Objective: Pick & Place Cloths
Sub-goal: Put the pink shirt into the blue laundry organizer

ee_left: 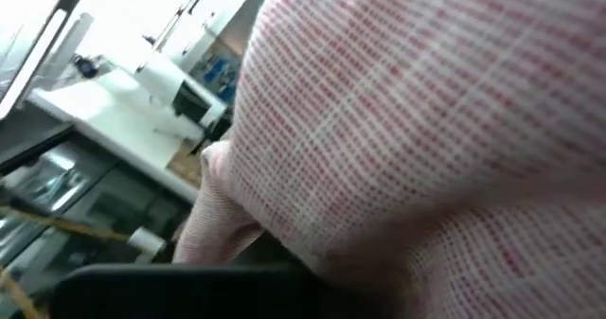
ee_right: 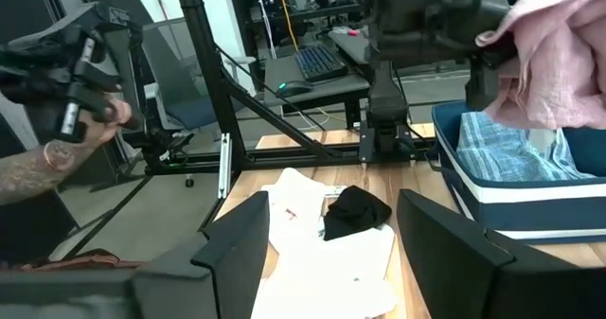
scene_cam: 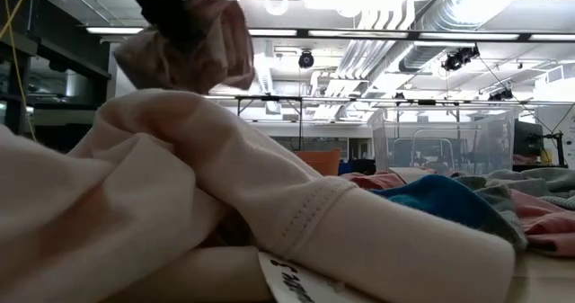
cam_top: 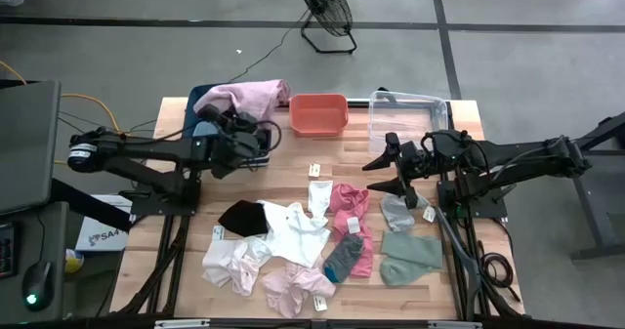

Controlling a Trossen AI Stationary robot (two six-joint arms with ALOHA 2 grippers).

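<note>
The left pincer [cam_top: 237,124] hangs above the blue bin [cam_top: 207,100] at the back left of the worktop [cam_top: 176,187], clamped tight on a pink cloth [cam_top: 256,97] that droops over the bin's rim toward the orange bin [cam_top: 318,113]. Seen from the right wrist, that same pink cloth [ee_right: 559,54] dangles over a teal striped cloth [ee_right: 511,153] already lying inside the blue bin [ee_right: 516,201]. Up close on the left wrist, the pink weave [ee_left: 426,139] fills the middle and right, and a dark finger shows along the bottom edge.

The right pincer [cam_top: 385,169] hovers in front of the clear bin [cam_top: 408,109], jaws spread wide and empty, its fingers [ee_right: 237,253] framing a black cloth [ee_right: 355,210] resting on a white one [ee_right: 303,205].

In front of the orange bin the rest lie strewn: a black cloth [cam_top: 241,216] touching a white garment [cam_top: 293,228], a pink piece [cam_top: 349,202], a grey one [cam_top: 397,212], sage green [cam_top: 410,256], a dark grey piece [cam_top: 344,256], and pale pink bits [cam_top: 293,288] nearest the front edge.

From worktop height a pale cloth [scene_cam: 180,195] blocks most of the view.

A tattooed hand [ee_right: 66,134] shows beyond the worktop.
</note>
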